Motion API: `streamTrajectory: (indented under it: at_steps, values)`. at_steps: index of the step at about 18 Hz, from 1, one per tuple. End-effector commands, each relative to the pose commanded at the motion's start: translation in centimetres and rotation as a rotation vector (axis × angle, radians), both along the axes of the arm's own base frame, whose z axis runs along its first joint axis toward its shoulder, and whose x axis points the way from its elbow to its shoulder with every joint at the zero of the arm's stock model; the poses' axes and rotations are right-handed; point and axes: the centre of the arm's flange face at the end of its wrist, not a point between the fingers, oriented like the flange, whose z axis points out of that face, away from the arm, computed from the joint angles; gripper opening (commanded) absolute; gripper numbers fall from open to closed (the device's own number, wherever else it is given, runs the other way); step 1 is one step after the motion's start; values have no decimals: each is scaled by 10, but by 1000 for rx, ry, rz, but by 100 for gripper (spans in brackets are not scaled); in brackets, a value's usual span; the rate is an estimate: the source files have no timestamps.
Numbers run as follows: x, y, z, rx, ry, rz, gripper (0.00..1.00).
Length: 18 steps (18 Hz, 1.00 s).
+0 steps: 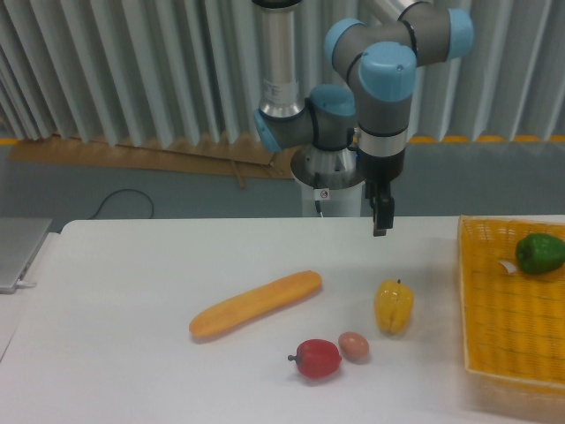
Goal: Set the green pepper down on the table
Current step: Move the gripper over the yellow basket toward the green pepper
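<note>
Pepper job not started
Green pepper sits in basket at three o'clock; gripper holds nothing, cannot tell if spread.

yellow pepper, red fruit, possibly egg

Lab or test room: robot arm on a pedestal behind a white table, grey pleated curtain backdrop, loose cable on floor.

Bright, even, soft light; faint shadows
</note>
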Motion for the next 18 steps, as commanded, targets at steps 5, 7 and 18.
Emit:
streamTrajectory:
  at_steps: [5, 7, 18]
  values:
    - [0, 0, 0, -3, 2, 1, 100]
    - [0, 1, 2, 4, 3, 8, 100]
    - [-26, -22, -1, 3, -3, -84, 100]
